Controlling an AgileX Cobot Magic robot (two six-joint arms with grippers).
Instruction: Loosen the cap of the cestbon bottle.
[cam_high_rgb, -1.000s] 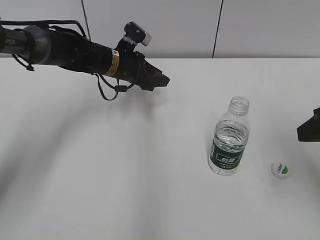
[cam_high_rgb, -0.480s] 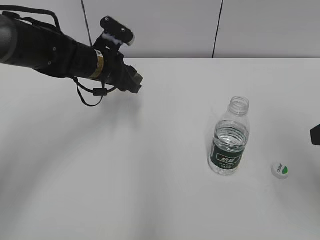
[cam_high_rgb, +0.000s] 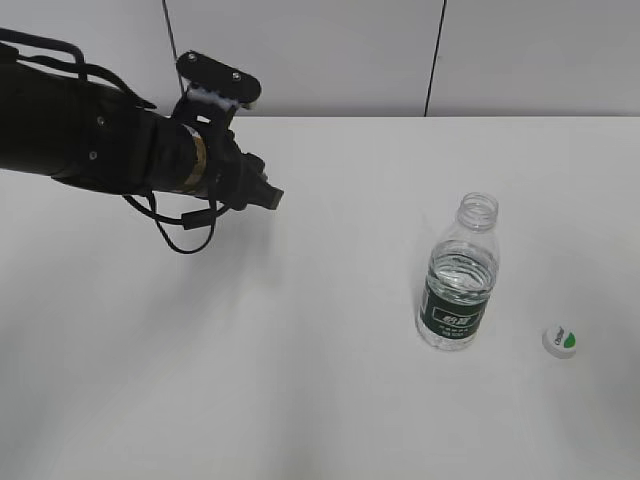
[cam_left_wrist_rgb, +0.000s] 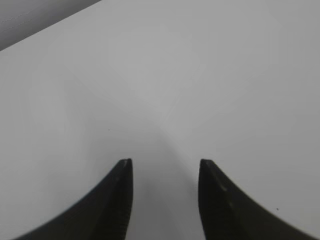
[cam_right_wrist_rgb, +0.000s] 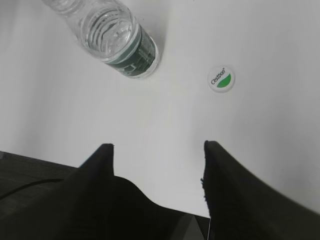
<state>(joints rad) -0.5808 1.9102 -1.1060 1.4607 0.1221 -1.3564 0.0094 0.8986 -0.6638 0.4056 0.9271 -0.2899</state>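
The cestbon bottle (cam_high_rgb: 459, 275) stands upright on the white table (cam_high_rgb: 300, 380), toward the right edge and nearer the front edge than the back. Its threaded neck is bare and open. The cap (cam_high_rgb: 560, 340) lies flat on the table just to the right of the bottle, apart from it, green patch upward; the task appears complete as things lie. The left hand (cam_left_wrist_rgb: 165, 167) hovers over bare table toward the back left corner, well apart from the bottle, its jaws parted and holding nothing. The right hand (cam_right_wrist_rgb: 157, 147) is out of the exterior view; its wrist view shows it above the bottle and cap, jaws parted wide, empty. Judgement on handling: the bottle is thin clear plastic, partly filled, so light to moderate in weight, top-open and liable to spill or tip if knocked. The walls will likely dent under a hard squeeze; the labelled band is the firmer place to hold. The cap is small, light and smooth, best pinched across its rim.
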